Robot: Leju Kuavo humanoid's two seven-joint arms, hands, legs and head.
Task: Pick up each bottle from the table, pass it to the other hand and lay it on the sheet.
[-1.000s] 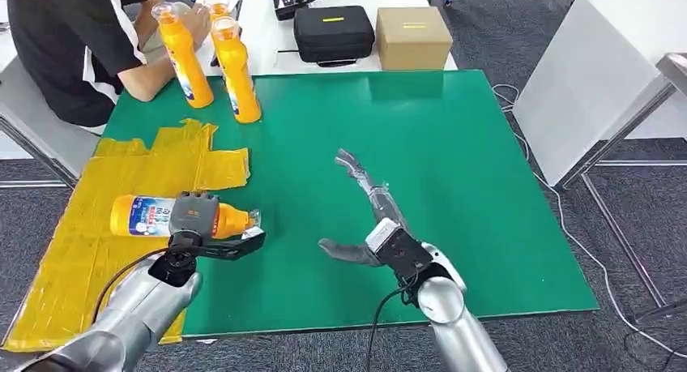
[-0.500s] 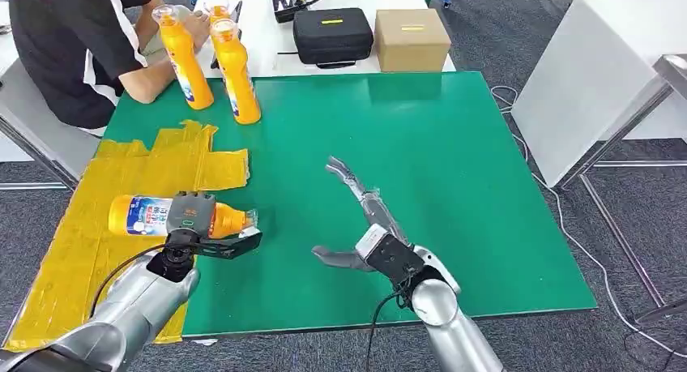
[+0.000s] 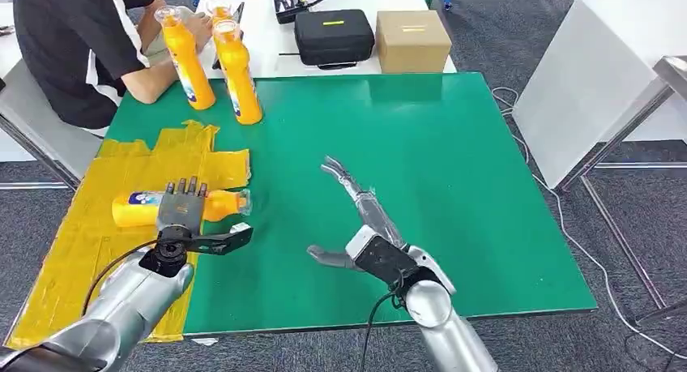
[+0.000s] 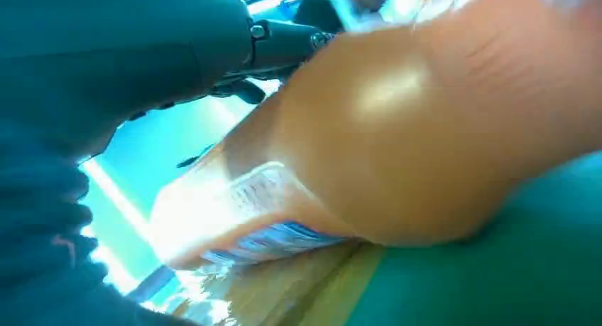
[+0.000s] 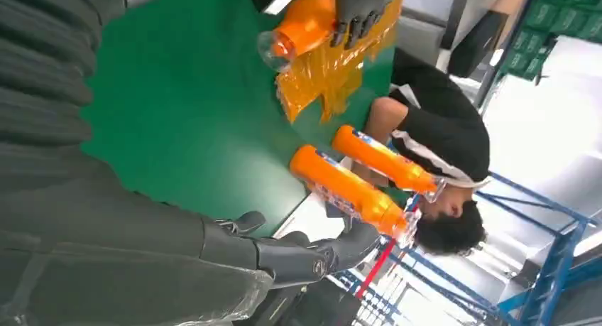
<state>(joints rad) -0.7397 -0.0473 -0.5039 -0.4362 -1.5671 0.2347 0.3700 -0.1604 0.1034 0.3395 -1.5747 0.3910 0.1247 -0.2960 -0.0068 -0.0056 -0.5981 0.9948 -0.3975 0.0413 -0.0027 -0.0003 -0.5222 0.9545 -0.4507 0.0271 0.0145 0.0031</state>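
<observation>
— Orange bottle (image 3: 182,207), lying flat on the yellow sheet (image 3: 97,250), at the sheet's edge where it meets the green table (image 3: 454,169).

— Long axis?

— Runs side to side across the head view; clear cap end toward the green, base toward the middle of the sheet. Label partly hidden.

— Left hand (image 3: 180,206)?

— Laid over the middle of the bottle, dark fingers (image 3: 186,187) reaching across its far side, thumb stretched out along the near side toward the cap. Touching from above for certain; wrapped tight or merely resting, cannot tell. Wrist view too close and blurred to settle it.

— Right hand (image 3: 350,220)?

— Wide open, holding nothing, hovering over bare green well apart from the bottle. Fingers straight and pointing away from the robot, thumb splayed out toward the sheet.

— Farther out?

— Three more orange bottles (image 3: 212,62) standing upright at the far left corner of the table, just beside each other. Seated person in a black shirt (image 3: 69,40) right behind them, forearm at the table edge. On the white table (image 3: 259,32) beyond: black case (image 3: 334,33) and cardboard box (image 3: 413,38), side by side.
</observation>
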